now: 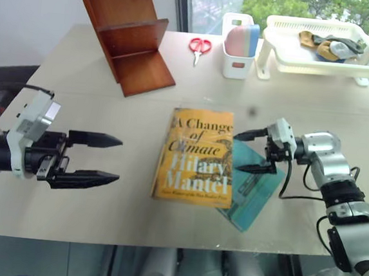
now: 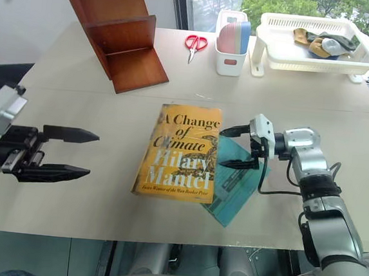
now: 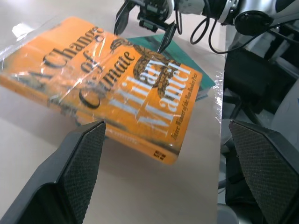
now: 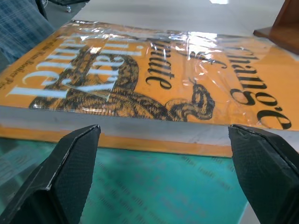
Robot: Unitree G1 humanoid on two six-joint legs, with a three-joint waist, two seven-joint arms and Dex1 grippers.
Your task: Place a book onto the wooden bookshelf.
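Pale tabletop (image 1: 67, 218) carries everything, with a window behind its far edge. At mid-table, nearer the front edge, the book (image 1: 197, 156) lies flat and face up, its right side resting on a teal book (image 1: 252, 194). The right gripper (image 1: 255, 152) sits at that right side over the teal cover, jaws apart and empty; the left gripper (image 1: 95, 160) hangs wide open well off the book's left side.

Likely trouble: the glossy wrap may slip in a pinch, a low finger could catch the teal book too — and a thick book held by one edge may sag or tip on the way to the wooden bookshelf (image 1: 126, 33) at the far left corner.

Count: two books, one bookshelf, one pair of red scissors (image 1: 199, 47), one white holder (image 1: 236, 66), one white basket (image 1: 320, 59) — all but the books along the far edge.
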